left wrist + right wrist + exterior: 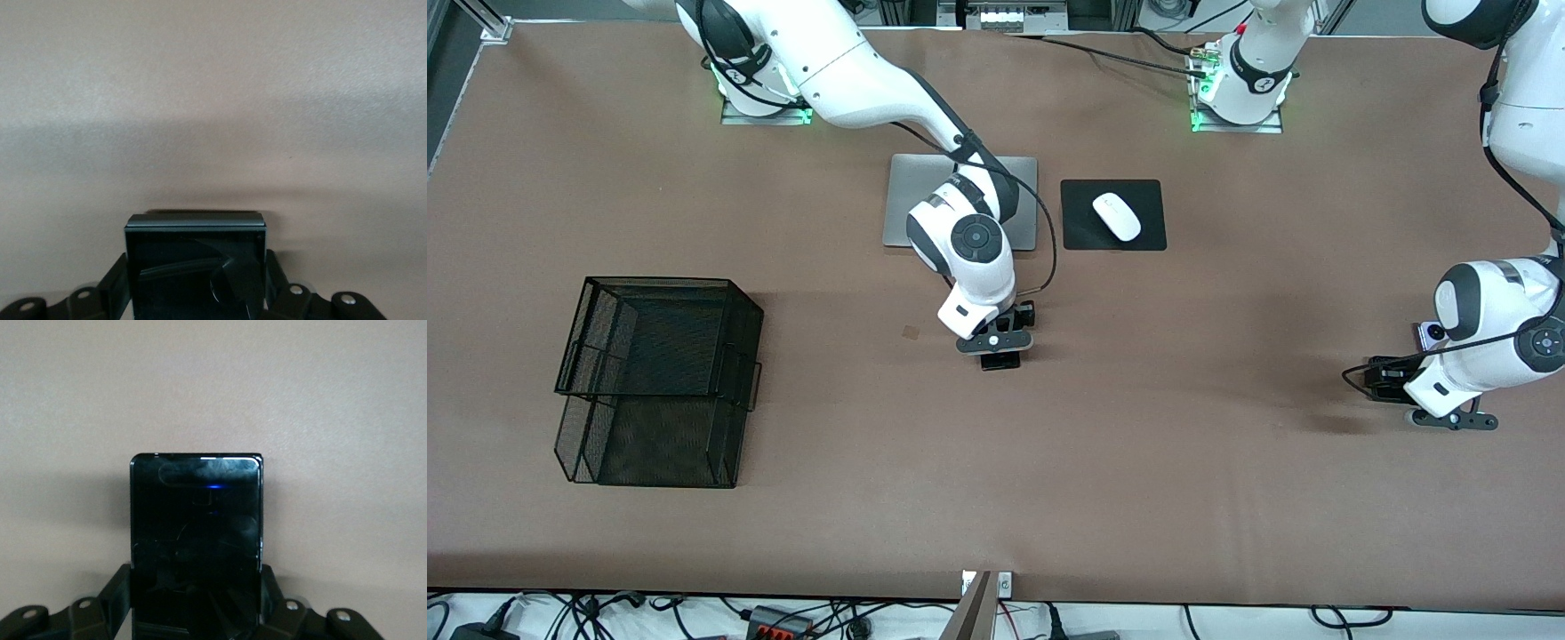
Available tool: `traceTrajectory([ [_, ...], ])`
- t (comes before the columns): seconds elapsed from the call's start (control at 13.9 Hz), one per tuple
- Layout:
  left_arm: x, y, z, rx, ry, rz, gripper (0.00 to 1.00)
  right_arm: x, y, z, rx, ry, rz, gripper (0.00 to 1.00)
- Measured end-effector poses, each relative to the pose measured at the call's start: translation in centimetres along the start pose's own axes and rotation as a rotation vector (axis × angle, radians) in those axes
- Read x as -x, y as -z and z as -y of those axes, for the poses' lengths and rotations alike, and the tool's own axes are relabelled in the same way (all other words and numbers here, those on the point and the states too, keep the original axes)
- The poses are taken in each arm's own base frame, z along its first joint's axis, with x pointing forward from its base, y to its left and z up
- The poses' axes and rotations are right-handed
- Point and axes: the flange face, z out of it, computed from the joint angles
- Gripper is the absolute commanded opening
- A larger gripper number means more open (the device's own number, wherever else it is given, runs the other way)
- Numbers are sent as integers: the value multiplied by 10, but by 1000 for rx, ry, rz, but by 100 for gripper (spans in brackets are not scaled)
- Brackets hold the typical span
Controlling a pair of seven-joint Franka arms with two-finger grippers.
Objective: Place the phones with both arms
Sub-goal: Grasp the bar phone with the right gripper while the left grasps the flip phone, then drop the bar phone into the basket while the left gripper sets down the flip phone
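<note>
Both arms are glossy white shells with black bands at the joints. The right arm (871, 71) has a big round dark grey cap on its wrist joint with a small ring pattern in the middle, plus a black cable that runs down along the link and loops out near the hand. The left arm (1494, 329) has the same round dark cap and its own thin black cable draped along it. Each base sits on a metal plate with a green glow at the edge. The hands are dark: flat black brackets with silver screw heads, clearest in both wrist views. The right gripper (996, 342) and left gripper (1392, 380) look mostly black.
</note>
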Motion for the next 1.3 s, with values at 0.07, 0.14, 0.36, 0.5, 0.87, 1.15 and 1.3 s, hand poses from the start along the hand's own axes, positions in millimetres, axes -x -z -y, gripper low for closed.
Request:
traceTrajectory([
  [0.07,-1,1,-2,2,-3,-4,27,-5,6,-2,0,-5,-9,14],
  [0.14,-4,5,-7,7,-9,-9,27,-12,17,-5,4,-12,-13,14],
  [0.36,-20,50,-42,32,-55,13,28,-55,80,-50,34,-84,-5,14],
  [0.5,-27,97,-78,45,-108,40,28,-86,124,-113,67,-131,38,14],
  [0.87,-19,176,-252,148,-163,104,28,-112,183,-279,136,-186,232,14],
  [1.15,11,178,-447,179,-139,75,27,-102,226,-368,128,-167,344,14],
  [1.3,37,160,-548,229,-75,9,27,-89,229,-405,121,-172,410,14],
])
